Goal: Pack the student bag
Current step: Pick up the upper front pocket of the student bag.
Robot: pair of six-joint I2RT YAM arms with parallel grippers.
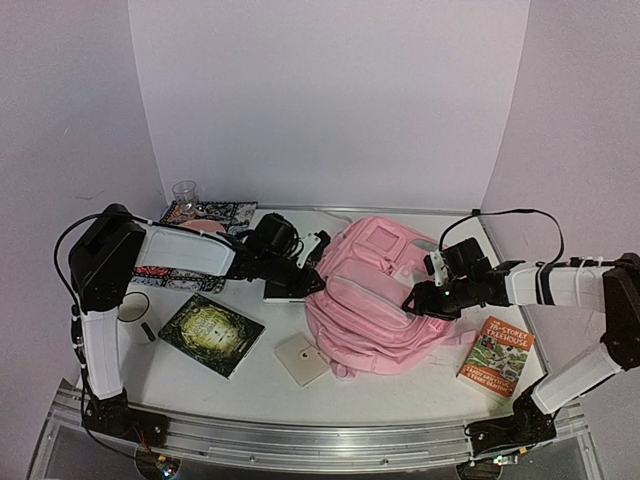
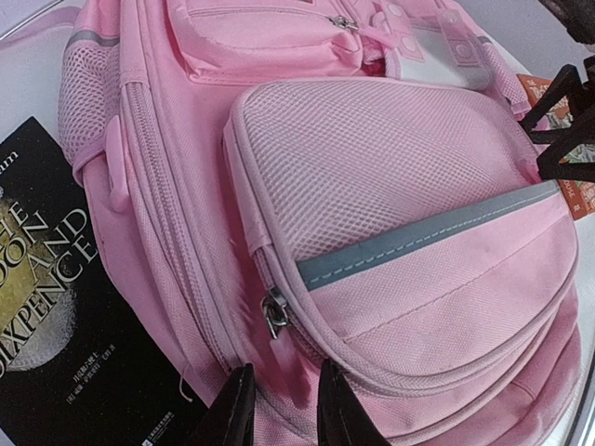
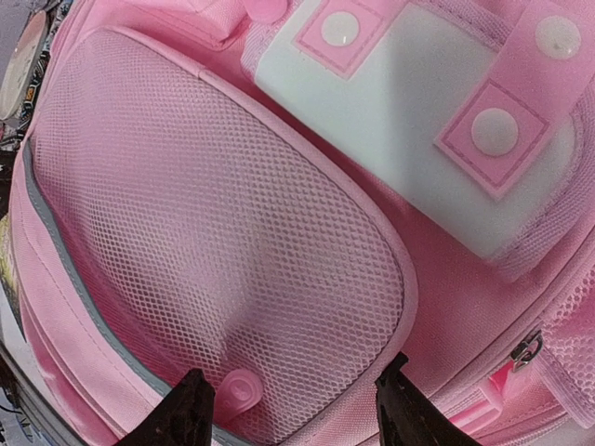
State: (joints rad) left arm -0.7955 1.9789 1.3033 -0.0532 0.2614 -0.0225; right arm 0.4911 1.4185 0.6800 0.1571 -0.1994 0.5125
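The student bag [image 1: 372,300], a large pale-pink backpack, lies flat in the middle of the table. My left gripper [image 1: 312,262] is at its left edge. In the left wrist view its fingers [image 2: 238,409] stand a narrow gap apart on either side of a pink zipper pull [image 2: 296,358] that hangs from a metal slider [image 2: 274,312], without clearly touching it. My right gripper [image 1: 420,300] is wide open over the bag's right side. In the right wrist view it [image 3: 296,409] hovers over the mesh pocket [image 3: 223,242], with a small round pink tab [image 3: 240,390] between the fingers.
A black book [image 2: 56,307] lies beside the bag's left edge. A dark green book [image 1: 212,333], a cream square card [image 1: 302,358] and an orange book [image 1: 497,357] lie in front. A glass [image 1: 185,194], a patterned mat [image 1: 210,213] and a magnifying glass [image 1: 135,310] are on the left.
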